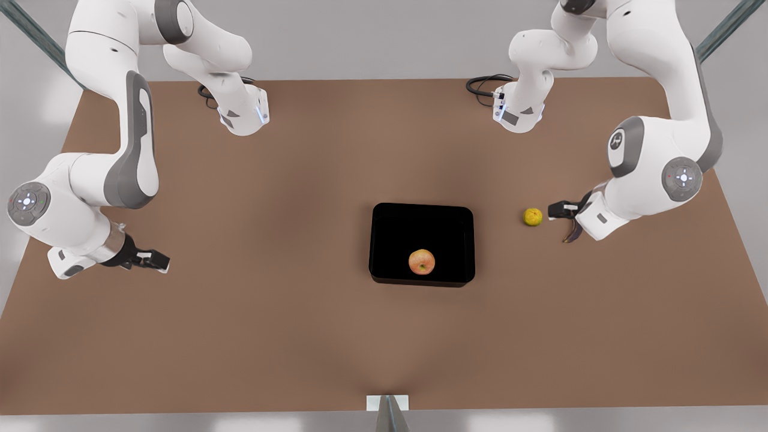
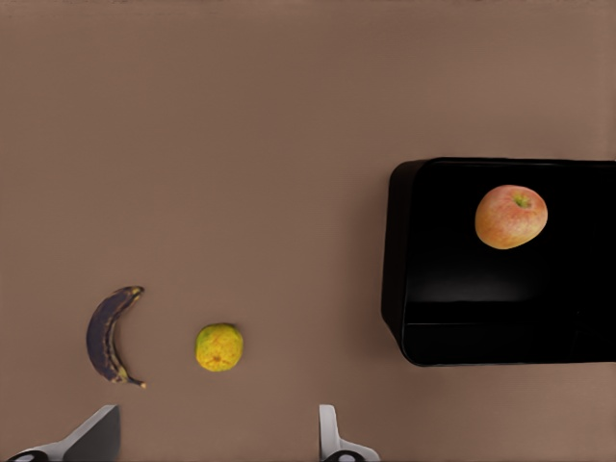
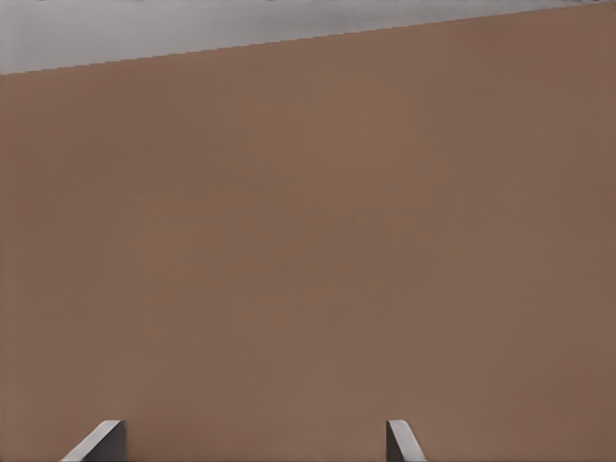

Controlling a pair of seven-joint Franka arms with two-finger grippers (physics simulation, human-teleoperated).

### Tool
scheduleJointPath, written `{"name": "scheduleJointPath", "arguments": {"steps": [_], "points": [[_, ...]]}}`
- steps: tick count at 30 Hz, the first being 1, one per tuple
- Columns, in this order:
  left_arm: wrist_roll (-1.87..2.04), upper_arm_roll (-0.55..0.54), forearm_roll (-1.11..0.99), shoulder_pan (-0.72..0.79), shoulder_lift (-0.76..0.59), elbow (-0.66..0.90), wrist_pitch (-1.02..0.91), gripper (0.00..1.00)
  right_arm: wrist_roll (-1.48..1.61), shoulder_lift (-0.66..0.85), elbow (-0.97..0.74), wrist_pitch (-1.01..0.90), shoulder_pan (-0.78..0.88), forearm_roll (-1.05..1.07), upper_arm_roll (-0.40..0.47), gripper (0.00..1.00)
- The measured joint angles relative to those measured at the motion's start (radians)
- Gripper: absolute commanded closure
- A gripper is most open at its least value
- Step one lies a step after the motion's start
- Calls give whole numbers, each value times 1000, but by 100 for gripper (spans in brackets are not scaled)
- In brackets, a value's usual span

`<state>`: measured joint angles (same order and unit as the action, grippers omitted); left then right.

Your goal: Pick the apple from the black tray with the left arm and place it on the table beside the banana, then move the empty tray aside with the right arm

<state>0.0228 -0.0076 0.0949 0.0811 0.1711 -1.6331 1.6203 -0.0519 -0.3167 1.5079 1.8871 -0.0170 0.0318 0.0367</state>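
Partly hidden in the front view: the banana (image 1: 571,233), only a dark curved tip poking out from under the left gripper (image 1: 559,210) at the front view's right. Seen whole from the left wrist, where banana (image 2: 109,334) lay flat on the brown table (image 2: 241,144), just beside a small yellow-green citrus fruit (image 2: 219,347). Cut off at that frame's edge: the black tray (image 2: 399,289), its far end out of the picture, and the gripper's two pale fingertips (image 2: 329,438), spread wide with nothing between them.

Held nothing, touched nothing. Hovered over the banana, with the citrus fruit (image 1: 533,216) near its nose at roughly 9 o'clock.

Sat inside the black tray (image 1: 422,210): the apple (image 1: 422,261), red-yellow, near the tray's 6 o'clock wall, apart from both grippers. Seen too from the left wrist, apple (image 2: 511,217) resting on the tray floor.

Waited at the front view's left: the right gripper (image 1: 151,259), well apart from the tray at about its 9 o'clock, over bare table. Showed from its own wrist two fingertips (image 3: 402,441) parted wide, empty.
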Motion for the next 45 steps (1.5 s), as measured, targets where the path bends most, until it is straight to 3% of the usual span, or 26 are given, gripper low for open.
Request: {"name": "scheduleJointPath", "arguments": {"steps": [3,8,12,19,29,37,45], "points": [[2,-24,-7,-5,29,68,18,0,-3,-27,-3,14,8,-1,0,0],[52,-51,-102,267,245,267,66,0,-6,-217,-124,42,9,-3,-1,0],[138,-52,-121,358,366,294,183,0,-9,-131,-151,-2,13,-7,-5,0],[335,-48,-136,442,530,295,361,0,-13,-120,-153,-46,20,-8,-3,0],[566,-49,-190,476,573,290,510,0,-17,-122,-153,-61,21,-10,-3,0],[651,-51,-298,495,498,114,568,0,-18,-122,-153,-64,22,-10,-3,0],[701,-57,-316,497,498,64,627,0,-20,-122,-153,-64,22,-10,-3,0]]}}
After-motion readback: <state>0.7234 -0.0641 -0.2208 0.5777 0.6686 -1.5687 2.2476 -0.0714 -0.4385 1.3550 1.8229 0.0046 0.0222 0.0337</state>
